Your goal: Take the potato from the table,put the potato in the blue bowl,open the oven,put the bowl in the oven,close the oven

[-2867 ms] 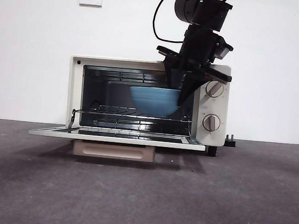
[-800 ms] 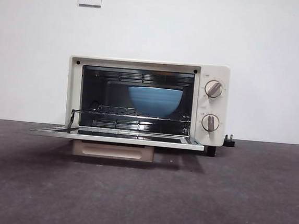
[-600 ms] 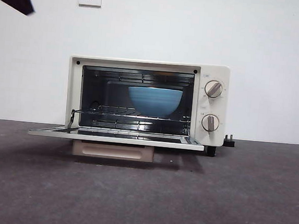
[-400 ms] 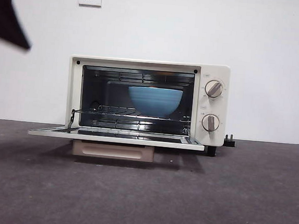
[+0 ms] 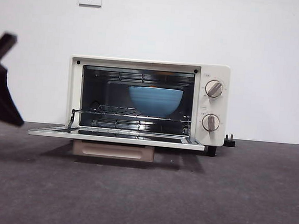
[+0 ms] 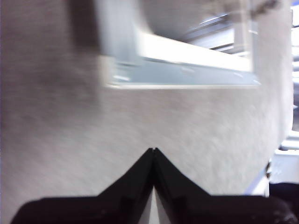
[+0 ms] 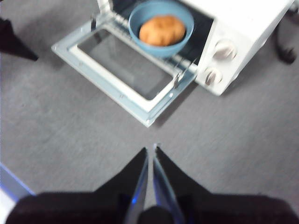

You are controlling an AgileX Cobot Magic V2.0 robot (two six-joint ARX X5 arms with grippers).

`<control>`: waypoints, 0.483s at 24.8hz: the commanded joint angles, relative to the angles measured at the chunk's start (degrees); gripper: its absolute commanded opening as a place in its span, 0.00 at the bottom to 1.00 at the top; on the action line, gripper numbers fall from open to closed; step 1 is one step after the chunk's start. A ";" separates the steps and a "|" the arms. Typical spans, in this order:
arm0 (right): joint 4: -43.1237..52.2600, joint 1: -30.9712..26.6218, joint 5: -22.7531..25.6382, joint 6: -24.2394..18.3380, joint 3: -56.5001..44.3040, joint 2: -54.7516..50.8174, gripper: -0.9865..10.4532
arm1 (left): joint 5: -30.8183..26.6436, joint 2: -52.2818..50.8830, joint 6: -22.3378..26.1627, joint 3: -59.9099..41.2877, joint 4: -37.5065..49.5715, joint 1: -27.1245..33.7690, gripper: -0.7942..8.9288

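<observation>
Blue bowl point(image 5: 154, 101) sits on the wire rack point(image 5: 134, 112) inside the oven point(image 5: 147, 99), the potato point(image 7: 161, 30) lying in it. The oven door point(image 5: 117, 137) hangs open, flat out toward the front edge of the surface point(image 5: 184, 199). The left gripper point(image 6: 153, 150), jaws together, hovers above the surface just beside the door's corner. The right gripper point(image 7: 150, 148), jaws together and empty, hangs high in front of the oven.
</observation>
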 commanded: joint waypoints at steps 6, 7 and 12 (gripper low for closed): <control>1.40 -5.33 -4.55 -2.05 -1.97 -0.37 0.11 | 1.27 9.57 -15.32 -0.48 14.80 0.33 0.07; 1.42 -5.97 -5.75 -2.05 -1.97 -0.37 0.11 | 1.29 10.58 -17.46 -0.39 16.85 0.35 0.07; 1.70 -7.10 -8.13 -2.01 -1.97 -0.37 0.11 | 2.19 13.68 -22.71 -0.22 21.94 0.17 0.07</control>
